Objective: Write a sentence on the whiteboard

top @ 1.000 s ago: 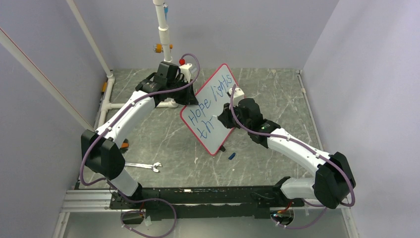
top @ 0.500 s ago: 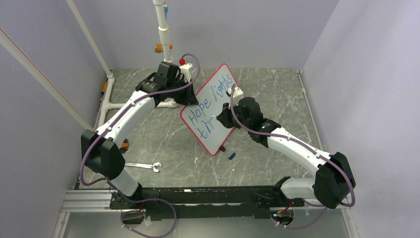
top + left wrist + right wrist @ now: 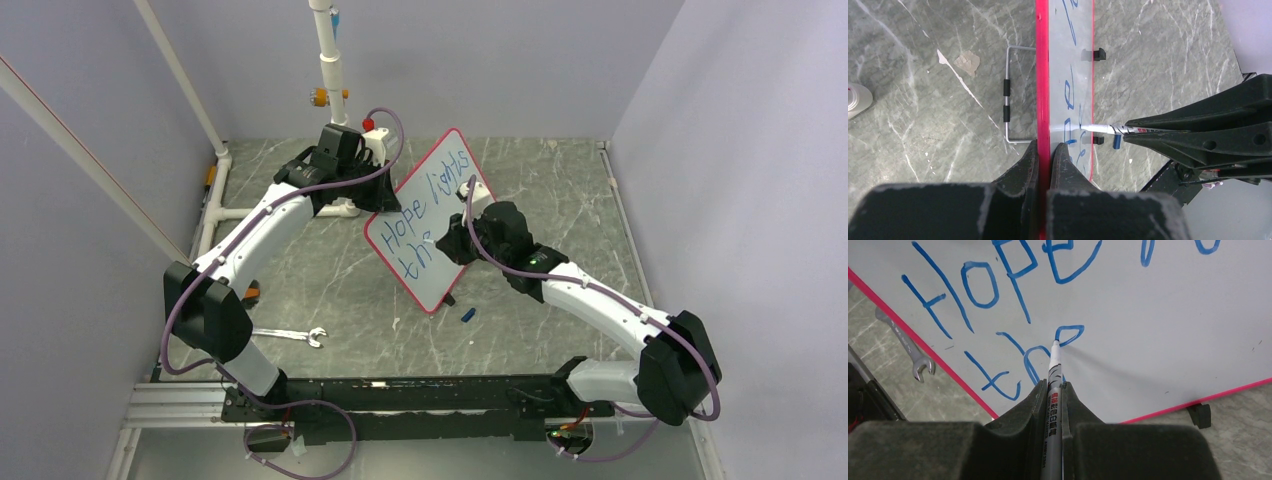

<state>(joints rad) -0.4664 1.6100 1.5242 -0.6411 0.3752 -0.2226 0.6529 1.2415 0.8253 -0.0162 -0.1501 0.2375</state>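
Left pincer (image 3: 1045, 147) clamps the whiteboard (image 3: 1068, 60) edge; right pincer (image 3: 1054, 386) grips marker (image 3: 1054, 365) touching the sentence (image 3: 1015, 290).

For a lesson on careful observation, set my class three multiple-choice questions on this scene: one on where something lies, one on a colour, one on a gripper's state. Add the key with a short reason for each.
1. Where does the wrench lie?
A. On the table, left of the whiteboard
B. On top of the whiteboard
C. Leaning on the back wall

2. What colour is the handwriting on the whiteboard?
A. Red
B. Blue
C. Black

3. What is the right gripper doing?
A. Hanging open above the table
B. Clamping the whiteboard's edge
C. Shut on a marker whose tip touches the whiteboard

Key:
1 A: the top view shows it flat on the table.
2 B: the letters are blue in every view.
3 C: the right wrist view shows it closed on the marker, with the tip on the board.
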